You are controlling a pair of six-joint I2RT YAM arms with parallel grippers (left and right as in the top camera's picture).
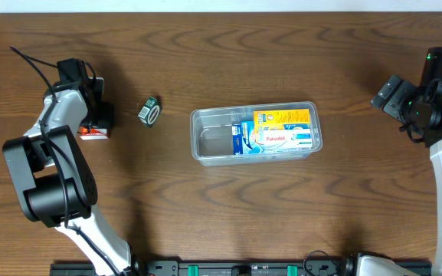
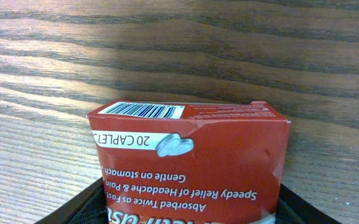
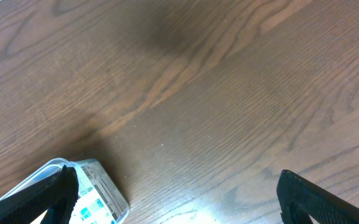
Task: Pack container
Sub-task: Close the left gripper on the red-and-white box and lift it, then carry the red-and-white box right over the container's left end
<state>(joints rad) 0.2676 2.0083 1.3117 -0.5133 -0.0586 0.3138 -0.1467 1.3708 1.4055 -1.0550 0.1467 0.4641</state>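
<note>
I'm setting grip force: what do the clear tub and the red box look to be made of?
The container looks like clear plastic, glossy; the packets inside show through its walls. The red box looks like printed cardboard, slightly glossy, with folded edges and a creased corner.

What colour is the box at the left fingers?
Red box with white lettering; best in left wrist view.

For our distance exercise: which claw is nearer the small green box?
Left. The left claw, gripping the red box, is beside the green box; the right claw is far past the container.
</note>
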